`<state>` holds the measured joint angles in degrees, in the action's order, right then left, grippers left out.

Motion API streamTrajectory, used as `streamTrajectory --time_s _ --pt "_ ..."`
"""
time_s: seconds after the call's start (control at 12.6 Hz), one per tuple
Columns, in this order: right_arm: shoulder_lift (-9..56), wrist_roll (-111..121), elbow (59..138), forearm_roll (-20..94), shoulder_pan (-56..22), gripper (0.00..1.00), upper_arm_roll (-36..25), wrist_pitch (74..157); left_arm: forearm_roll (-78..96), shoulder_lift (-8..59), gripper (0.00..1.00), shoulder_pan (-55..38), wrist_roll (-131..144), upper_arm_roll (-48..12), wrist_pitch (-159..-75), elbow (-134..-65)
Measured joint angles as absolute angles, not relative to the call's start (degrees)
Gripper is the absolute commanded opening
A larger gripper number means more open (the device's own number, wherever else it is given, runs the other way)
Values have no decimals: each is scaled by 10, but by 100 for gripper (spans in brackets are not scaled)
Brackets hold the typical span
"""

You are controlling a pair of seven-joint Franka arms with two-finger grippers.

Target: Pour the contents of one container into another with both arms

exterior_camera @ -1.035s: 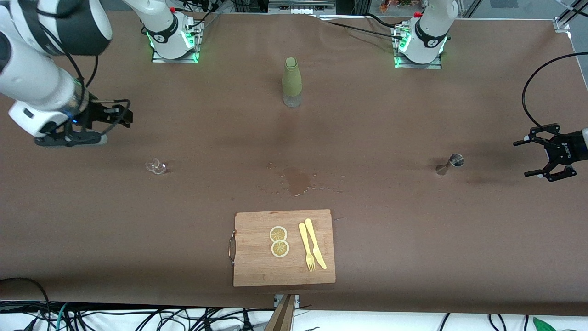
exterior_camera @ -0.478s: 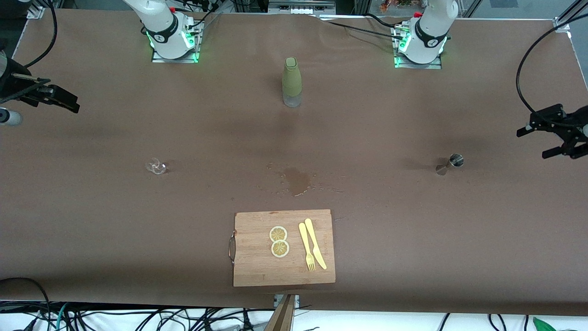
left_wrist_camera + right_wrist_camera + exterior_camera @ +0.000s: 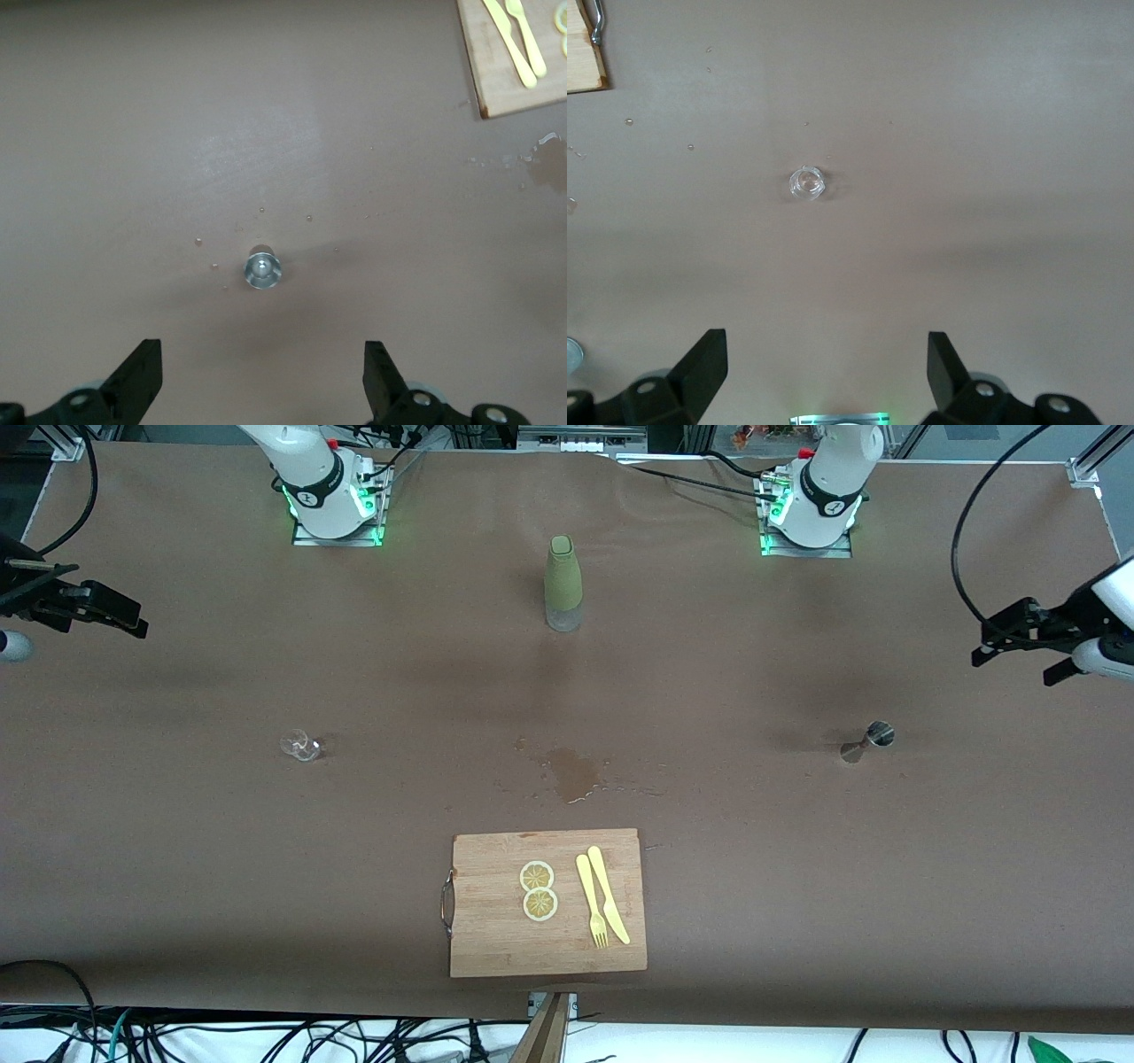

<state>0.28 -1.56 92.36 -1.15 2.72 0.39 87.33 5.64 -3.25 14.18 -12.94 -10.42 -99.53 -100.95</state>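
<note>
Brown table (image 3: pixel 177 850) carries a steel jigger (image 3: pixel 868 741) under the left tool (image 3: pixel 261 390) and a small glass (image 3: pixel 300 745) under the right tool (image 3: pixel 827 385) (both spread wide, empty).

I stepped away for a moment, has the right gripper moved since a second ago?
Hardly. The right gripper had already pulled away from the small glass, out toward the right arm's end of the table, fingers open.

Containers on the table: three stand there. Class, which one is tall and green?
The green bottle, upright midway between the two arm bases. The small clear glass and the metal jigger are both low and stand nearer the front camera.
</note>
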Motion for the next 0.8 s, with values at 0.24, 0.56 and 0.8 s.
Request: streamTrajectory --time_s 0.24,0.56,0.8 --pt "3 -16 924 -11 27 100 1 889 46 -61 100 139 -90 -121 -995 -1025" --pt "10 -16 924 -11 27 100 0 927 14 -98 100 140 -89 -117 -961 -1031" --pt "14 -16 924 -11 27 100 0 931 14 -106 100 140 -89 -117 -921 -1033"
